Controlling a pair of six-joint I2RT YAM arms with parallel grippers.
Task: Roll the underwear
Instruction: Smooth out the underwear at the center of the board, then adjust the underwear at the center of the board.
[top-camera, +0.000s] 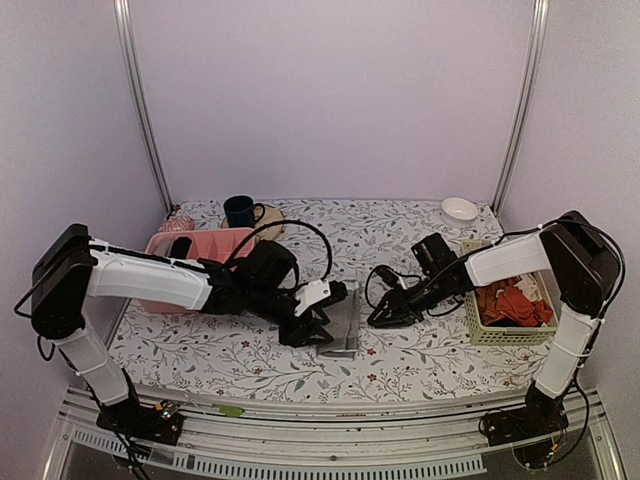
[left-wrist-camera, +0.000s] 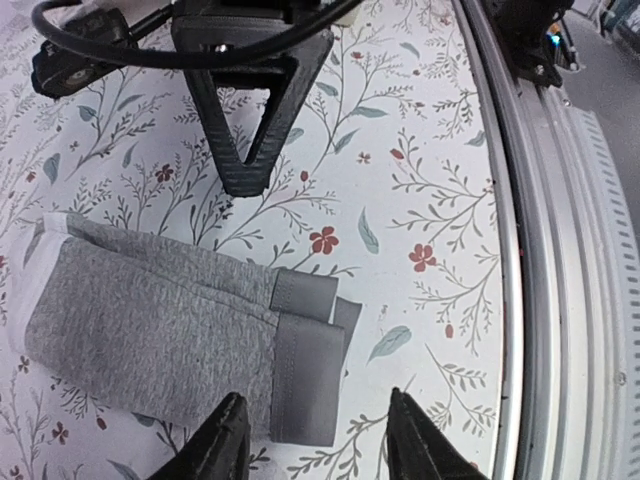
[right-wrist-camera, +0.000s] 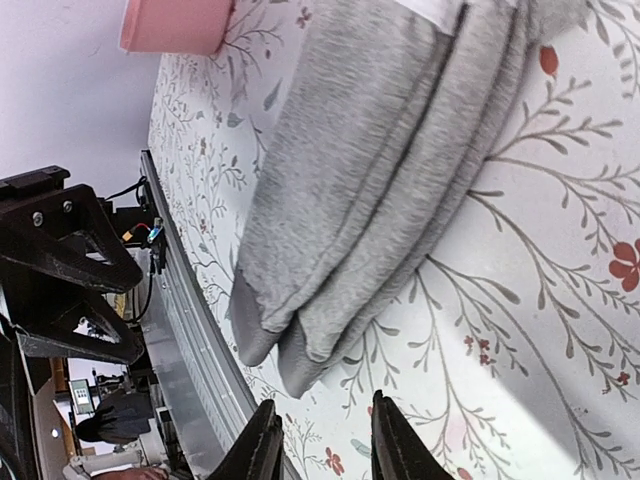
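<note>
The underwear (top-camera: 342, 325) lies folded into a long grey strip on the flowered table between my two grippers. In the left wrist view the underwear (left-wrist-camera: 150, 325) shows its darker waistband (left-wrist-camera: 305, 365) at the end near the front rail. My left gripper (left-wrist-camera: 320, 445) is open and empty just above that waistband end, one finger over the cloth and the other over bare table. My right gripper (right-wrist-camera: 325, 445) is open and empty, just off the long edge of the underwear (right-wrist-camera: 380, 150). The right gripper also shows in the top view (top-camera: 385, 315), to the right of the strip.
A pink tub (top-camera: 195, 250) and a dark blue mug (top-camera: 240, 210) stand at the back left. A white bowl (top-camera: 459, 210) is at the back right. A basket (top-camera: 478, 330) with orange-red garments (top-camera: 510, 300) stands on the right. The metal front rail (left-wrist-camera: 560, 300) runs close to the waistband.
</note>
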